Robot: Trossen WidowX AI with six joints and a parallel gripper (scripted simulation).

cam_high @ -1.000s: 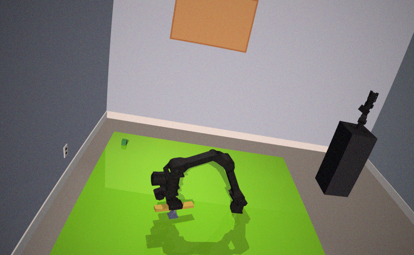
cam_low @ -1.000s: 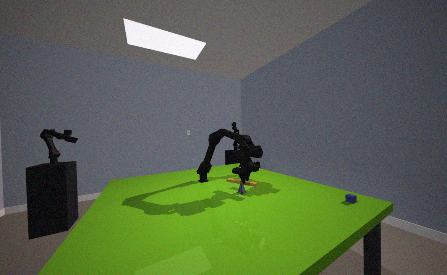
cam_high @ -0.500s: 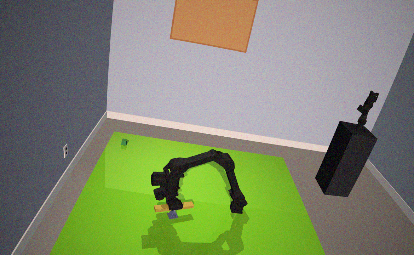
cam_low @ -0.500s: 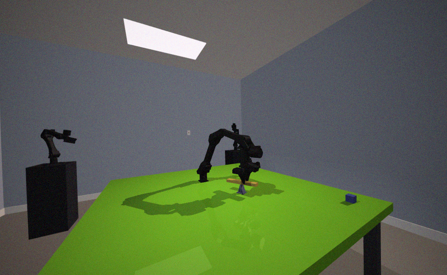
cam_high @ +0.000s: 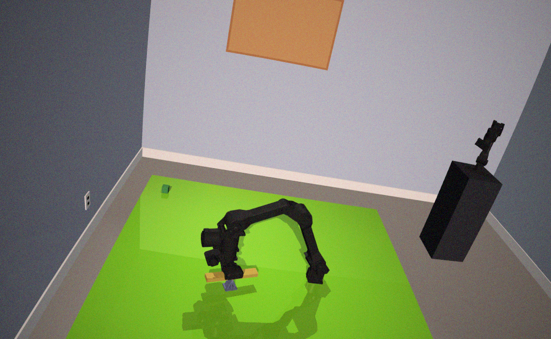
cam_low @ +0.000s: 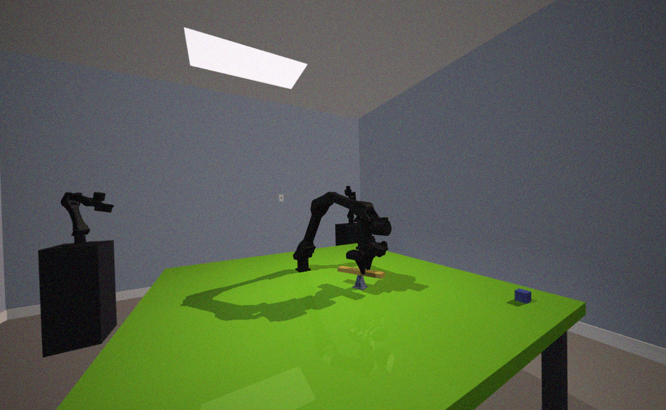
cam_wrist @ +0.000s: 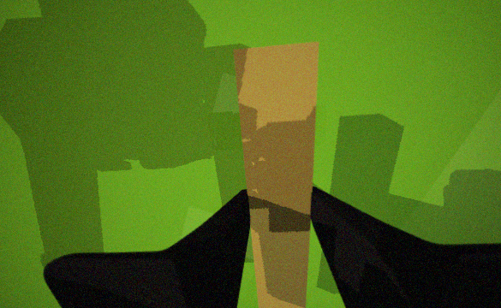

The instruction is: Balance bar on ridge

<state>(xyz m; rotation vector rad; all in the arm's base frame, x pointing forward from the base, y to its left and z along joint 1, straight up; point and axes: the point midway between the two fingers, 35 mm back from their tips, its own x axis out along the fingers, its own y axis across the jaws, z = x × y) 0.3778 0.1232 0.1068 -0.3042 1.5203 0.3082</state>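
Observation:
A light wooden bar [cam_high: 250, 272] [cam_low: 375, 274] [cam_wrist: 282, 85] is held roughly level above the table [cam_high: 344, 311] [cam_low: 274, 356]. My gripper [cam_high: 231, 276] [cam_low: 363, 271] [cam_wrist: 277, 195] is shut on the bar near its middle, one finger on each side in the wrist view. The blue-grey ridge [cam_high: 230, 286] [cam_low: 360, 282] stands on the table directly under the gripped part of the bar. Both ends of the bar overhang the ridge, clear of the table. The fingers hide where bar and ridge meet, so I cannot tell whether they touch. The ridge is hidden in the wrist view.
A small green block [cam_high: 165, 189] lies near the table's far left corner in the top view. A blue block [cam_low: 522, 295] lies near the right edge in the exterior view. Another arm stands on a black pedestal [cam_high: 463, 210] [cam_low: 73, 300] beyond the table.

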